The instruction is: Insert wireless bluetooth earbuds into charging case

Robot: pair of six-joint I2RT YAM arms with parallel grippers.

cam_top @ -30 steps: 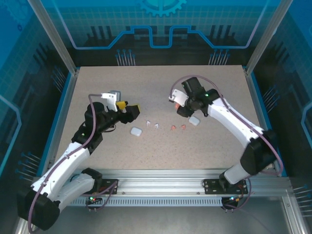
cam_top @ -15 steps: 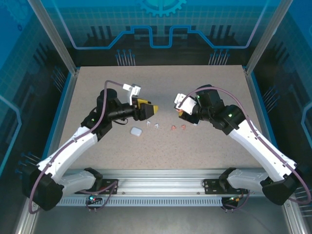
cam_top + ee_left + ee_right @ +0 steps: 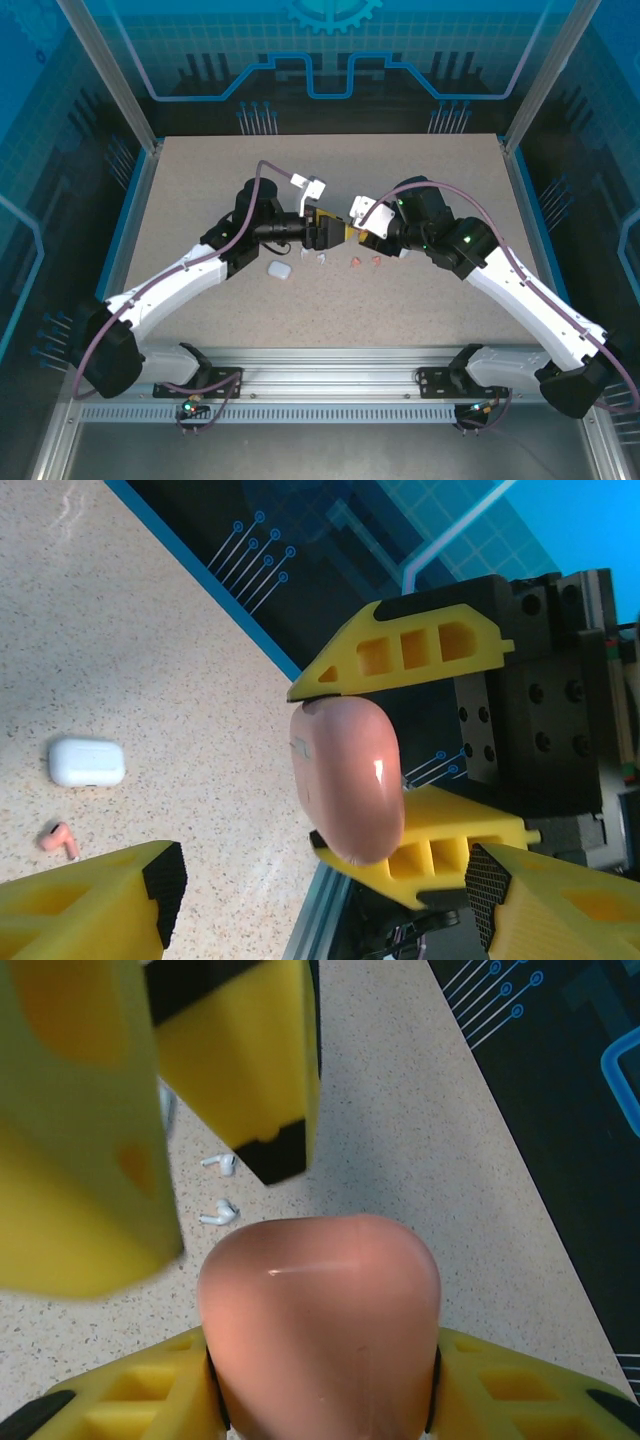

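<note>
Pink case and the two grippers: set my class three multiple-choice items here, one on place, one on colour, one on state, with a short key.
1. Where is the pink case?
A. Flat on the table
B. Between the right gripper's fingers
C. Between the left gripper's fingers

2. What colour is the case lying on the table?
A. Black
B. Pink
C. White

3. How does the left gripper stand?
A. Open, holding nothing
B. Shut tight, empty
C. Shut on the pink case

Key: 1 B, yellow fingers clamp it clear of the table; 2 C, the white case lies there; 3 A, its fingers stand wide apart, gripping nothing.
</note>
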